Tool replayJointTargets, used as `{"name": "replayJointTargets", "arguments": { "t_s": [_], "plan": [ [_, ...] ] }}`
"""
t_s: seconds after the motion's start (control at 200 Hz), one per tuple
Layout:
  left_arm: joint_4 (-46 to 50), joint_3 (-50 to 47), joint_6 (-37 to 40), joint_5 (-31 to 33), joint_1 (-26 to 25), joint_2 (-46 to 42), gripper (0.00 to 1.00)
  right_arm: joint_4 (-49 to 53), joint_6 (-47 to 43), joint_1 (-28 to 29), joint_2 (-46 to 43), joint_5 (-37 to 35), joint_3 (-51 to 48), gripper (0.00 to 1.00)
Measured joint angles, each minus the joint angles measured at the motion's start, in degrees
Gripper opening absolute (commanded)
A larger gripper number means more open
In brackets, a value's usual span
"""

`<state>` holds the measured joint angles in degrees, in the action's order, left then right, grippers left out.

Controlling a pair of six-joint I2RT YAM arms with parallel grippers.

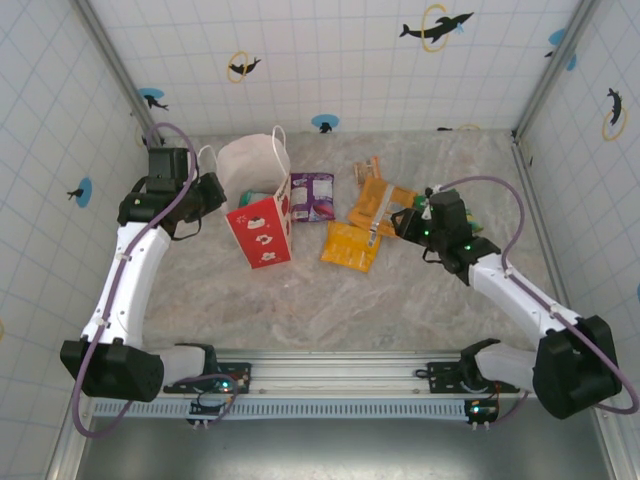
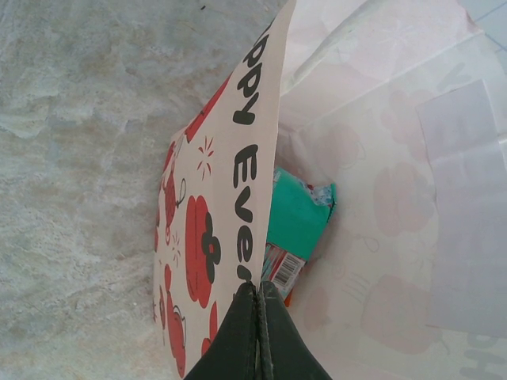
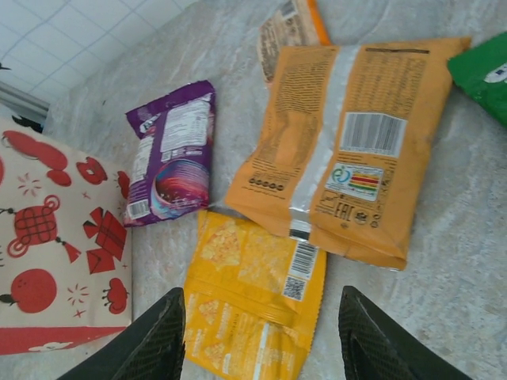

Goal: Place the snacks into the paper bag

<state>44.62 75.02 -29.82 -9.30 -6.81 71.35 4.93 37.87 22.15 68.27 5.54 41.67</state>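
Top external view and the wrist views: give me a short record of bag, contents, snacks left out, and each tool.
paper bag: mouth open, edge pinched by left tool
inside bag: teal packet, barcoded packet beside it
on table: purple packet, large orange packet, yellow-orange packet, green packet
left tool: shut on paper bag
right tool: open, over the large orange packet

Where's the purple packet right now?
Top view: the purple packet lies flat just right of the paper bag, left of the large orange packet.
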Motion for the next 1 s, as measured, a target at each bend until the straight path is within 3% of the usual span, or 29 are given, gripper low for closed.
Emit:
{"name": "replayJointTargets", "arguments": {
  "t_s": [0.195, 0.36, 0.555, 1.001],
  "plan": [
    [-0.31, -0.15, 0.72, -0.35, 0.00, 0.00, 0.00, -3.41, -0.59, -8.85, 6.19, 7.85, -0.50, 0.59],
    [-0.37, -0.15, 1.36, -0.59, 0.00, 0.00, 0.00, -5.70, -3.32, -12.92, 14.69, 11.87, -0.22, 0.61],
    [-0.42, -0.22, 1.46, -0.72, 0.00, 0.00, 0.00, -7.39, -4.96, -14.51, 25.16, 16.81, 3.39, 0.60],
    [-0.44, -0.20, 1.49, -0.74, 0.00, 0.07, 0.00, -13.68, -4.42, -16.46, 38.12, 20.57, 11.67, 0.58]
  ]
}}
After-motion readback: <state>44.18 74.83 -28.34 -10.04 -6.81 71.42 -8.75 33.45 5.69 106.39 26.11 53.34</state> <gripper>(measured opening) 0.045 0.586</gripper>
